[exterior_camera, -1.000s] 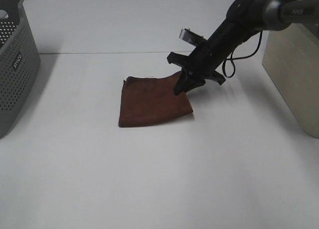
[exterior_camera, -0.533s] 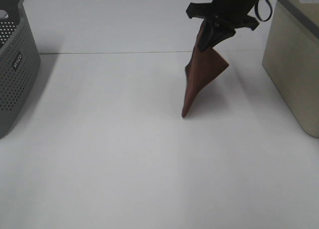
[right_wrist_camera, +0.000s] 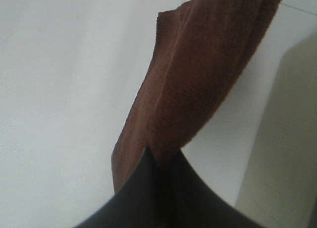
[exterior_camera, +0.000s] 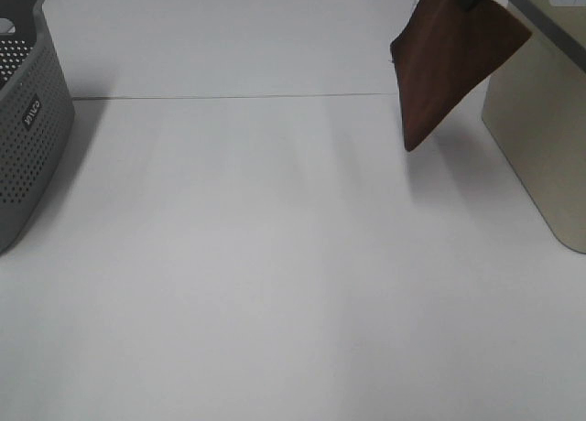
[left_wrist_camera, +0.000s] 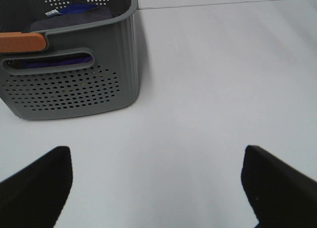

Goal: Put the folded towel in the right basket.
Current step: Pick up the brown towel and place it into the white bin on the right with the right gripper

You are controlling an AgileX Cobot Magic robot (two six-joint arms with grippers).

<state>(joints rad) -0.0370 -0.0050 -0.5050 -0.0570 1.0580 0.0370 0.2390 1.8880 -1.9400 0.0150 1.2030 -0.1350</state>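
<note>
Folded towel (exterior_camera: 453, 64) now hangs in the air from its top corner, pinched between the closed jaws of the right gripper (right_wrist_camera: 161, 161). A second ago it lay flat on the table (exterior_camera: 229, 256). Half a second ago its lower tip was close to the surface. Since then it has gone up and to the right, and the arm is almost out of the high view.

The towel's right corner crosses the dark rim of the right basket (exterior_camera: 540, 137) in the high view. I cannot tell whether it is over the opening or just beside the wall.

A wide stretch of white table lies between the towel and the grey basket (exterior_camera: 27, 119) at the far left. The left gripper (left_wrist_camera: 156, 186) hangs near that basket, its jaws spread wide and holding nothing.
</note>
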